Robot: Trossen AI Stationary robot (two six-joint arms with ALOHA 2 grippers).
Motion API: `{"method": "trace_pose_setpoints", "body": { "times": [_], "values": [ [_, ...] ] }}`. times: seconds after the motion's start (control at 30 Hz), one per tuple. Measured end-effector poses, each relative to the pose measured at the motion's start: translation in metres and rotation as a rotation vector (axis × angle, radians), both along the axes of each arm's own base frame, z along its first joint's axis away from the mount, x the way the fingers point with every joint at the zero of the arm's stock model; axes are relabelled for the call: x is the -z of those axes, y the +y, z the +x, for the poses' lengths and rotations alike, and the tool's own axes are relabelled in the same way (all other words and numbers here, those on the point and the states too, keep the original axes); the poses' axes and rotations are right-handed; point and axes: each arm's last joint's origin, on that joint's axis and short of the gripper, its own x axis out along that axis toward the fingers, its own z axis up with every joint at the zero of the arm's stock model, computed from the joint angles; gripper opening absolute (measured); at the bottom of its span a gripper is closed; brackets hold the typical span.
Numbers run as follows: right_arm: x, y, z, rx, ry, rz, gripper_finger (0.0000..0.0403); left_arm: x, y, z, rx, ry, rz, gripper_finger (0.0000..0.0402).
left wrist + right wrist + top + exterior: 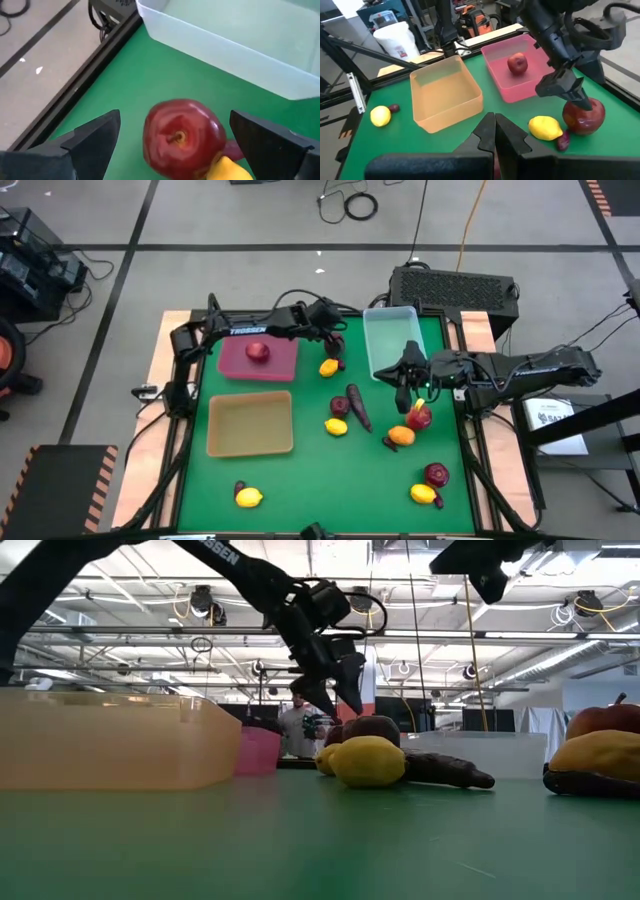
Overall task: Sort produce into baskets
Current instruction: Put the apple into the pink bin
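The left gripper (172, 145) hangs wide apart over a red apple (182, 137) near the desk's far edge. Next it likely must drop and clamp. The right gripper (495, 131), pressed together, waits near the clear bin (392, 340).

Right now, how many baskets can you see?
3. The pink tray is on the left arm's side, holding one red fruit. The tan tray lies beside it. The clear bin stands nearer the right arm. None seems hidden.
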Motion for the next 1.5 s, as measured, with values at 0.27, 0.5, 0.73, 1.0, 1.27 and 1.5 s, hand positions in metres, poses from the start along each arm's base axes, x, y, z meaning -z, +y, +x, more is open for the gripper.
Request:
{"method": "trace_pose_setpoints", "body": {
  "times": [0.27, 0.5, 0.73, 1.0, 1.27, 1.5],
  "values": [
    [0.003, 0.0, -0.001, 0.004, 0.037, -0.016, 0.0, 0.021, -0.002, 0.006, 0.016, 0.048, -0.031, 0.0382],
    [0.005, -0.001, -0.002, 0.022, 0.061, -0.022, 0.0, 0.039, -0.002, 0.011, -0.003, 0.067, -0.064, 0.0382],
    [0.005, -0.001, -0.002, 0.019, 0.063, -0.03, 0.0, 0.042, -0.002, 0.012, -0.016, 0.06, -0.077, 0.0382],
    [0.005, -0.001, -0.002, 0.015, 0.065, -0.04, 0.0, 0.042, -0.002, 0.011, -0.02, 0.067, -0.082, 0.0347],
    [0.005, 0.0, -0.002, 0.003, 0.064, -0.034, 0.0, 0.02, 0.001, -0.002, -0.09, 0.054, -0.124, 0.0338],
    [0.005, 0.002, -0.002, -0.006, 0.064, -0.036, 0.0, -0.058, -0.001, -0.051, -0.139, 0.058, -0.084, 0.0338]
  ]
}}
